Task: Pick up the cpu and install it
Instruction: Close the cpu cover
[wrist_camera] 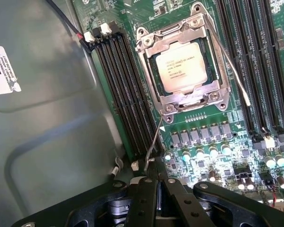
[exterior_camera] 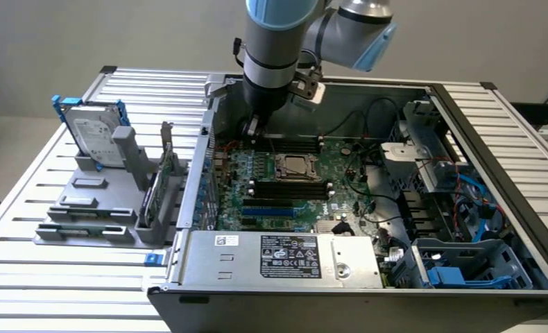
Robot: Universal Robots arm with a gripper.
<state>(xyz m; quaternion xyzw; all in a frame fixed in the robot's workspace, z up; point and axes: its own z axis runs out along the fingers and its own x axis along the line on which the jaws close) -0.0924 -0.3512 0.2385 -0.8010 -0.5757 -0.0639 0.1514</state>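
The cpu [wrist_camera: 182, 67] is sitting in its metal socket [wrist_camera: 154, 45] on the green board [wrist_camera: 203, 137]. The fingers [wrist_camera: 143, 198] are pressing tight together, right beside the tip of a thin lever [wrist_camera: 154, 142].

The open case [exterior_camera: 367, 290] rests on the table [exterior_camera: 61, 305], a tray [exterior_camera: 80, 232] just beside it on the exterior view's left – a hard drive [exterior_camera: 96, 135] upright at the tray's far end. Inside lies the motherboard [exterior_camera: 255, 170]; the cpu [wrist_camera: 182, 67] sits in its socket [wrist_camera: 154, 71] between memory slots [wrist_camera: 125, 94], the gripper [wrist_camera: 154, 172] near the socket's lever [wrist_camera: 154, 137].
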